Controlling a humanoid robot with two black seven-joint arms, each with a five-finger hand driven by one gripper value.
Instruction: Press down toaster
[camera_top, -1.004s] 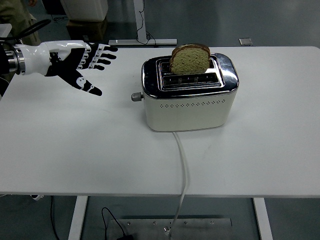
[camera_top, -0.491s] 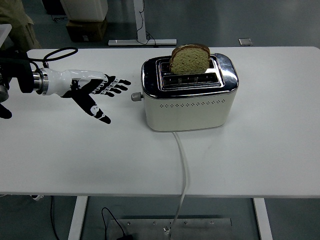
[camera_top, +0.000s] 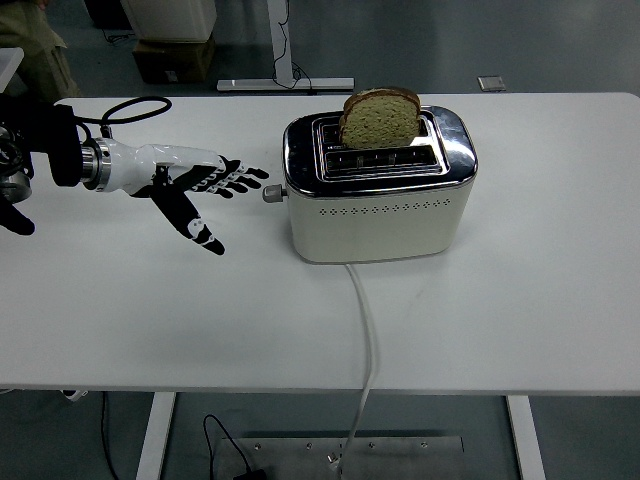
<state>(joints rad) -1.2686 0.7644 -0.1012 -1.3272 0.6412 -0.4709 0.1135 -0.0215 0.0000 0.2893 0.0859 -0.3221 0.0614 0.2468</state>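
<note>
My left hand (camera_top: 190, 185) hovers open, fingers spread, just left of the toaster (camera_top: 378, 185) lever (camera_top: 272, 194).

Robot hand (camera_top: 200, 185) left of toaster (camera_top: 378, 190)

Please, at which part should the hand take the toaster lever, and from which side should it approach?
Take the small grey knob of the lever, which sticks out from the toaster's left end. Probably come from the left and slightly above: the open left hand is already on that side, and the knob must go down.
</note>
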